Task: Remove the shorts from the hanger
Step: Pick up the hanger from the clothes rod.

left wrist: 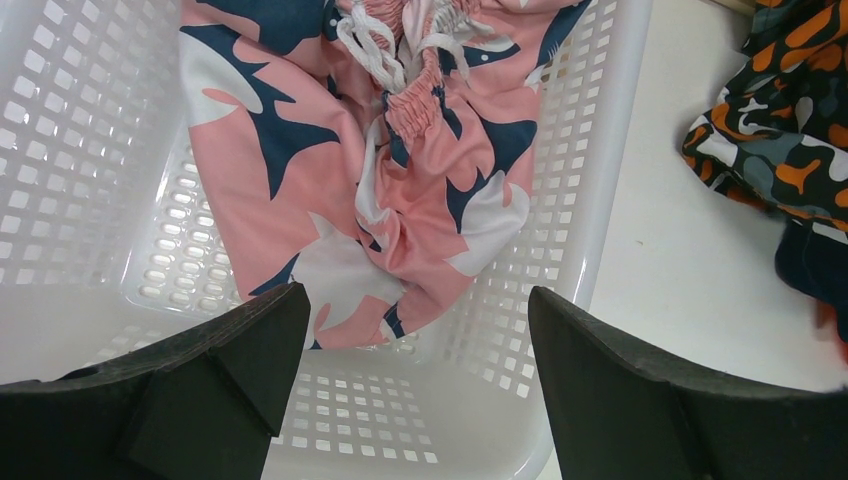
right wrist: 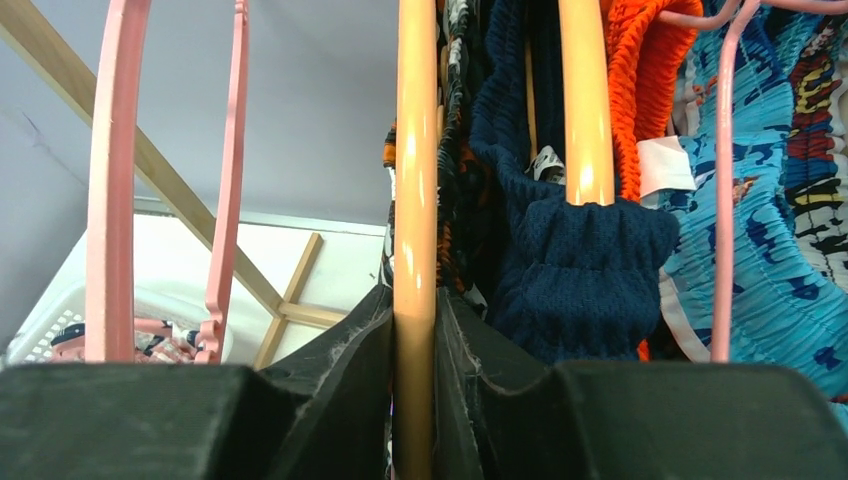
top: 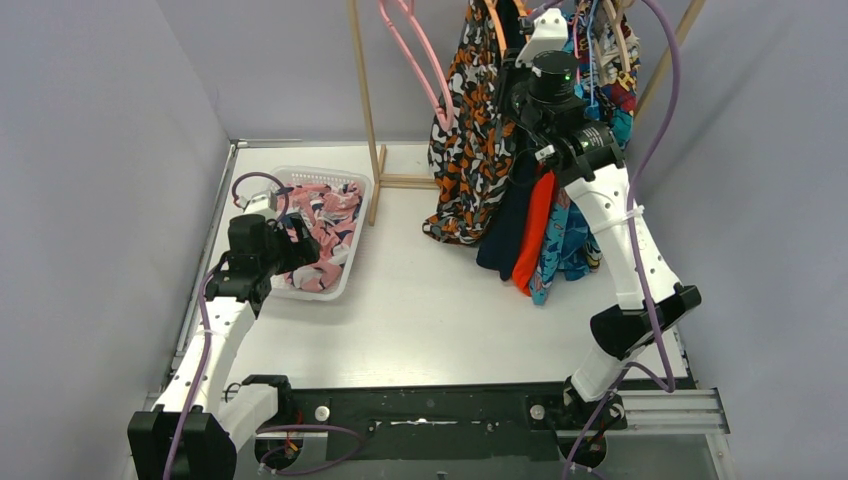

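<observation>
Bright, even light; soft shadows.

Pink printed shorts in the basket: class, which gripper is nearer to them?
Left. The left gripper hovers open just above the pink shorts; the right gripper is across the table, clamping an orange hanger.

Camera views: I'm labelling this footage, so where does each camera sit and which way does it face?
Top external: above and behind the bases, looking down on the table and wooden rack; both arms show.
Left wrist: over the white basket, facing down onto the pink shorts; its open jaws frame the bottom.
Right wrist: at the rack, looking through the hangers; its jaws close round an orange hanger beside navy shorts.
Shared: top external and left wrist both show the basket and the pink shorts.
</observation>
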